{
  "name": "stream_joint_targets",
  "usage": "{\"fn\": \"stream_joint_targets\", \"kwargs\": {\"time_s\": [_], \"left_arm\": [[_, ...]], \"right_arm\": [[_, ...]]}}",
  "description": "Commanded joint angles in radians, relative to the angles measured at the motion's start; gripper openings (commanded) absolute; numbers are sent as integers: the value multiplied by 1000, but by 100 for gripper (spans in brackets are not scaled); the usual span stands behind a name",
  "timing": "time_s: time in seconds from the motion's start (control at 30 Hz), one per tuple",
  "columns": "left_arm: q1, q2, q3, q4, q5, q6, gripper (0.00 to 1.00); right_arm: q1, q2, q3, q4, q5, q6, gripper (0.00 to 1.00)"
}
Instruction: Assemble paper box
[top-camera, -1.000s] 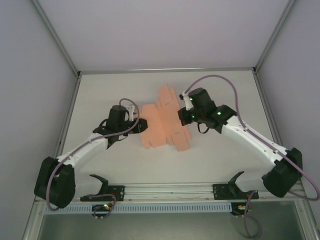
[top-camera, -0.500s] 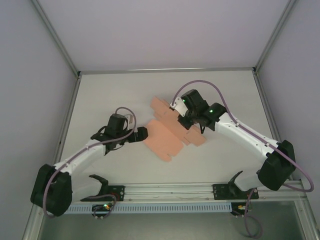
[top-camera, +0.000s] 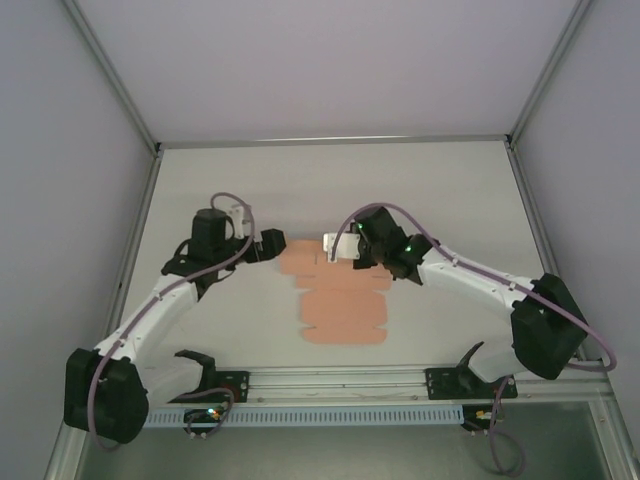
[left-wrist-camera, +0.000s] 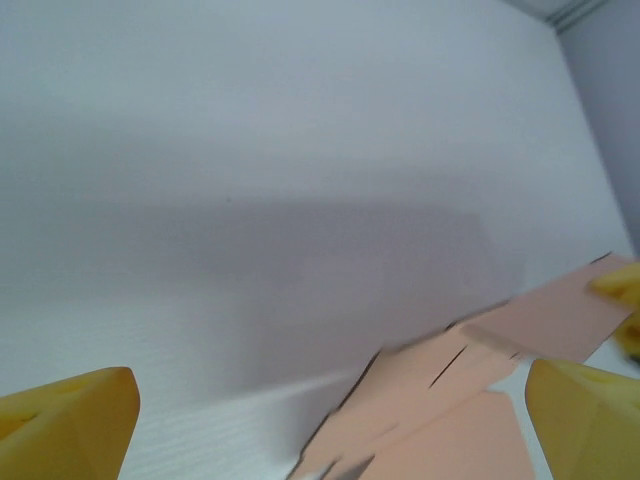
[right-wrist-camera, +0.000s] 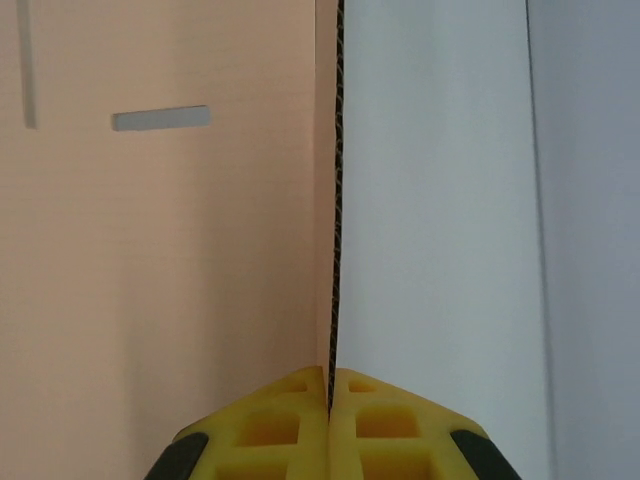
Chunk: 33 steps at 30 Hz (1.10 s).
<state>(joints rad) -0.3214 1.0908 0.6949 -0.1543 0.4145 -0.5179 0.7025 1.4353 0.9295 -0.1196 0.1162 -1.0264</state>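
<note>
The pink paper box (top-camera: 340, 300) is spread out as a flat sheet in the middle of the desk (top-camera: 450, 190). Its far edge is clamped by the right pincer (top-camera: 333, 248), and the thin card is squeezed between the yellow fingers (right-wrist-camera: 260, 430). The left pincer (top-camera: 272, 243) is held wide apart just beside the sheet's far left corner.

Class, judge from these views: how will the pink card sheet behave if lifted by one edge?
Probably fairly stiff: the paper box is a corrugated sheet, a straight line edge-on in the right wrist view. Likely light: the right gripper pinches just one edge. It may fold near the slot.
</note>
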Motion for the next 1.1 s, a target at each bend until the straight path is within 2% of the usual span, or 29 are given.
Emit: {"fn": "stream_joint_targets", "kwargs": {"time_s": [0.0,0.07,0.27,0.33,0.6,0.7,0.93,1.07], "left_arm": [[21,-13,20,112,159,-82,100],[8,1,55,120,200,-76,99],[-18,114,187,91,245,-68,81],[-37,151,201,137,304,-83,79],[-133,277,240,195,383,-119,64],[-150,281,205,216,369,-137,58],[-177,284,134,326,369,-211,53],[-192,266,112,327,312,-217,53]], "right_arm": [[11,19,-17,201,112,-173,0],[11,28,-14,200,111,-164,0],[17,22,-18,213,86,-120,0],[17,22,-18,215,86,-117,0],[15,27,-9,249,104,-65,0],[14,27,-3,252,109,-16,0],[14,26,-11,303,126,72,0],[15,32,-16,332,159,104,0]]}}
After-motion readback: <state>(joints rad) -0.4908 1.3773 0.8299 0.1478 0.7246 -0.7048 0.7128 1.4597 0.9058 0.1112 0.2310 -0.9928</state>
